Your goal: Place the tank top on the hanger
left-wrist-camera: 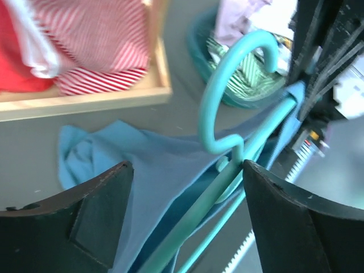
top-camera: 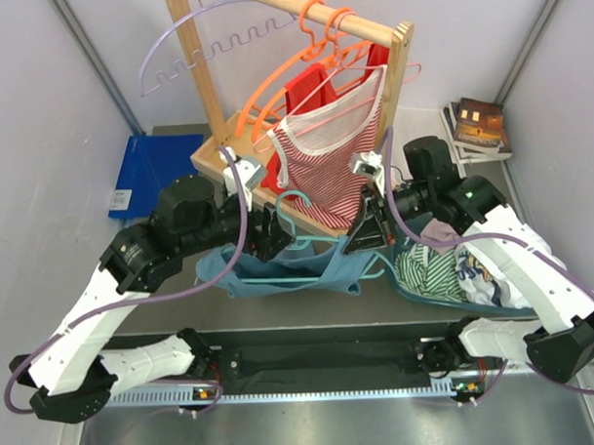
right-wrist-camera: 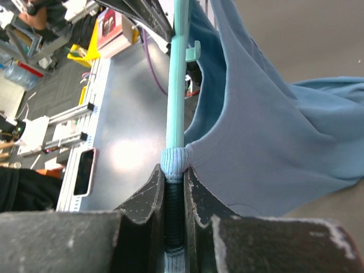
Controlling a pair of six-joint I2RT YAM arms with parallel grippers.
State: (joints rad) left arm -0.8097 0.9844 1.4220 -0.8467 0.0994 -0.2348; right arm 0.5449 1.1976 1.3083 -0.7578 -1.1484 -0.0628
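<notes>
Wooden rack [top-camera: 213, 98] stands far centre with a striped top [top-camera: 329, 173] hung on it. Tank top [top-camera: 269, 272] is bunched just near of the rack base, between both arms, and partly draped over hanger [left-wrist-camera: 227, 79], hook toward rack. Left gripper [left-wrist-camera: 186, 168]: fingers spread wide, straddling hanger neck. Right gripper [right-wrist-camera: 173, 176]: pressed together, pinching tank top strap at hanger arm.

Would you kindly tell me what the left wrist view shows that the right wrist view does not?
Only left wrist: the hook of the hanger, seen past the open left gripper, plus the red-and-white striped top and the wooden rack base. Only right wrist: the right gripper shut on the hanger arm where a strap of the tank top wraps it, and a phone. Both: the teal hanger and the blue tank top.
</notes>
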